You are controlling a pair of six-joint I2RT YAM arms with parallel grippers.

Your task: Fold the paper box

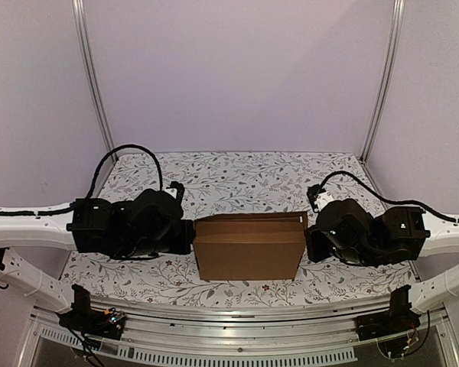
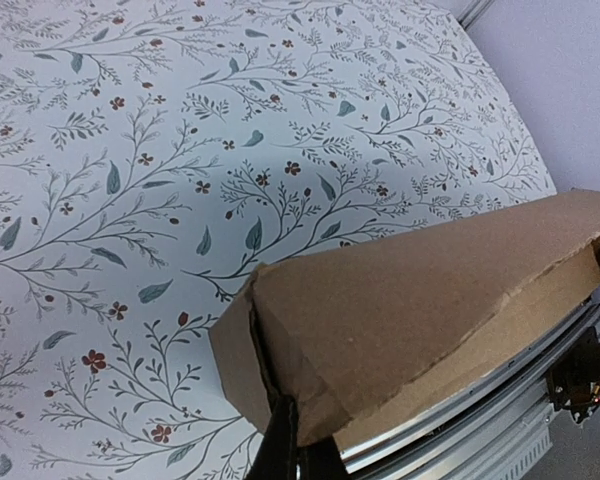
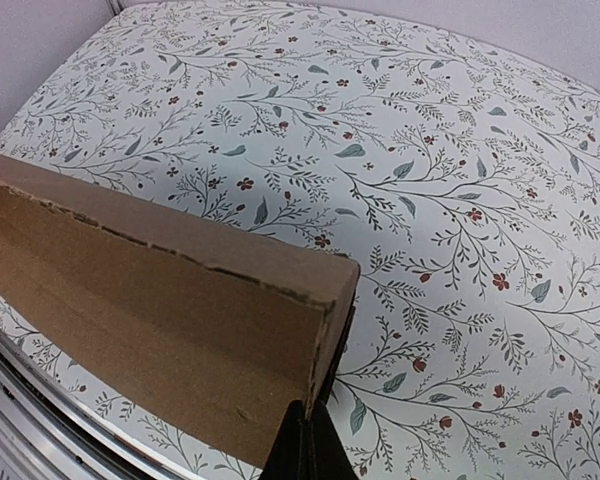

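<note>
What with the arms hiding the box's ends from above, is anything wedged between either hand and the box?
Nothing visible. The wrist views show the left hand right at the left end of the box and the right hand at its right end, with only cardboard directly ahead of each.

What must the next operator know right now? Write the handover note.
Left gripper: shut, tips against the paper box at its left end; whether it pinches a flap cannot be told.
Right gripper: shut, tips against the right end, same doubt.
Paper box: between the two arms, near the front edge of the table, standing with its top still open.
Done: walls up.
Left: close the top, then probably confirm the end flaps and lid tabs are tucked, which is not visible here, then back both arms off.
</note>
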